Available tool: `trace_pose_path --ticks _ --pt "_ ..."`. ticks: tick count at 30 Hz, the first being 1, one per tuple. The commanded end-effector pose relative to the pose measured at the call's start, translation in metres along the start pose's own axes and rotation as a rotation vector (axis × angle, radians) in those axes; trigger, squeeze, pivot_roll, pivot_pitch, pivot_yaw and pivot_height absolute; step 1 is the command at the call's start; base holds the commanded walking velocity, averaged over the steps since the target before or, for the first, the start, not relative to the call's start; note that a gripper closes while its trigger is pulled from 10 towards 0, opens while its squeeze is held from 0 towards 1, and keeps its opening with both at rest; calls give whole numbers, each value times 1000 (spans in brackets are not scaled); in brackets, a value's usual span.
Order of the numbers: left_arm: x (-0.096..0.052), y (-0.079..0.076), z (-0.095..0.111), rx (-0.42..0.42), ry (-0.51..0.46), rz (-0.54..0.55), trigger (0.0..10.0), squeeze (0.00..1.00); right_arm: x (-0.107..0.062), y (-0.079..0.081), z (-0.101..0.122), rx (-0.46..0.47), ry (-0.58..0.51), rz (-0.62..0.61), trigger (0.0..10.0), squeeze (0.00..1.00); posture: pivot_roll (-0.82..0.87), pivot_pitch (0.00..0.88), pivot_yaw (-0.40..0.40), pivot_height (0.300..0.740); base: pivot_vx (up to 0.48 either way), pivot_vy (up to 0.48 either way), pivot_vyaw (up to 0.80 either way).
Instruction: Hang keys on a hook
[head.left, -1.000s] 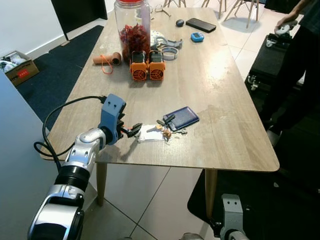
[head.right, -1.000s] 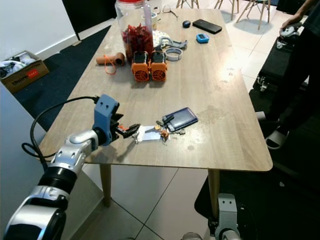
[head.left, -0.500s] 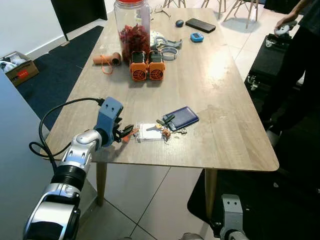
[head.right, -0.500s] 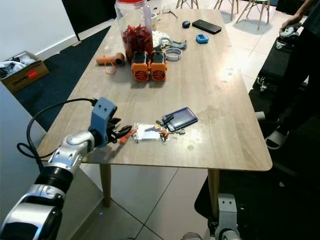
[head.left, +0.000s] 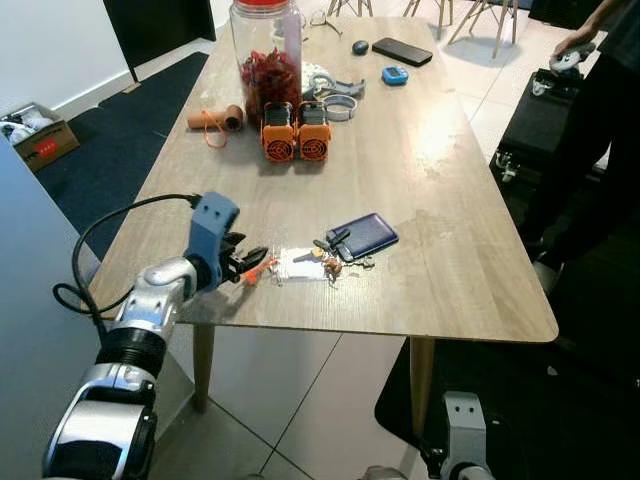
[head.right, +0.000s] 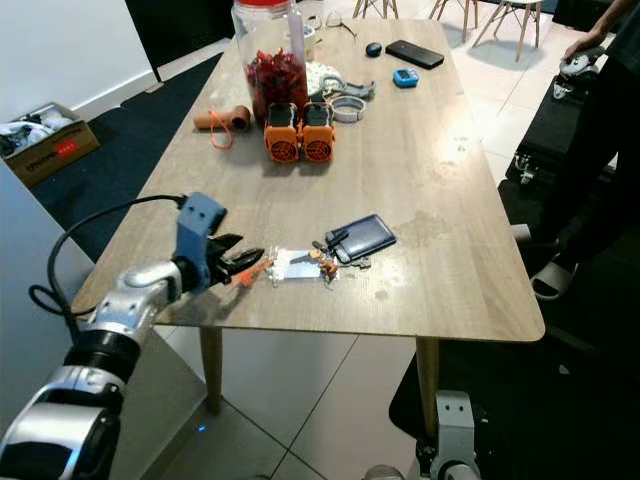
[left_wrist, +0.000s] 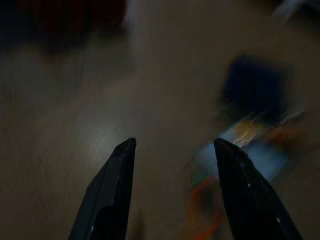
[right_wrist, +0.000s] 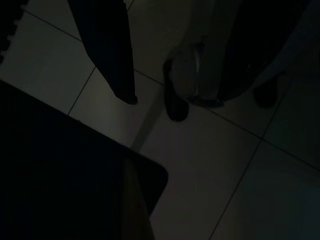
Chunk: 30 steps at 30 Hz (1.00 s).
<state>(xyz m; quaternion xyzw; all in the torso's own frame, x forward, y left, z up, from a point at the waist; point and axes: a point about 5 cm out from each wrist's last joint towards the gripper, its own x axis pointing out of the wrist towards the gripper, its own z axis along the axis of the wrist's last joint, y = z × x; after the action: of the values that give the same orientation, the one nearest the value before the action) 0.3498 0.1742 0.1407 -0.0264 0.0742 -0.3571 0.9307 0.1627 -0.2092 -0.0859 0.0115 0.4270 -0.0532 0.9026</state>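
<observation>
Left gripper (head.left: 252, 263) drawn back from keys (head.left: 328, 262), wallet (head.left: 361, 235) beside

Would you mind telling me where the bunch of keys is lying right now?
In the left eye view the keys lie near the table's front edge, beside the dark blue wallet and a white card, with the open left gripper on their left.

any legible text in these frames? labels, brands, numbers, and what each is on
None can be read.
Cardboard box on the floor: red label with pale marks, too small to read.
White card beside the keys: no print can be made out.
Orange units, blue wallet, phone: no lettering to be seen.
</observation>
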Motion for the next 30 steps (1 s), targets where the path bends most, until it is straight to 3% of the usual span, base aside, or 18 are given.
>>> trace_pose_path --ticks 1,7,12,19,30 --pt "-10 1 4 2 -60 -71 10000 0 -1 1 -5 4 22 -2 10000 0 10 65 18 740 0 0 0" --pt "-17 2 -4 76 -51 -102 10000 0 -1 1 -5 3 19 0 10000 0 10 63 19 740 0 0 0" --pt "-22 2 -30 219 22 -16 10000 0 -1 2 -4 -1 18 2 10000 0 10 59 19 740 0 0 0" --pt "-22 -1 -38 198 22 -2 10000 0 -1 2 -5 -1 19 3 10000 0 9 57 19 740 0 0 0" --pt "-24 -11 -58 174 93 -100 10000 0 -1 4 -5 1 22 7 10000 0 16 70 17 740 0 0 0"
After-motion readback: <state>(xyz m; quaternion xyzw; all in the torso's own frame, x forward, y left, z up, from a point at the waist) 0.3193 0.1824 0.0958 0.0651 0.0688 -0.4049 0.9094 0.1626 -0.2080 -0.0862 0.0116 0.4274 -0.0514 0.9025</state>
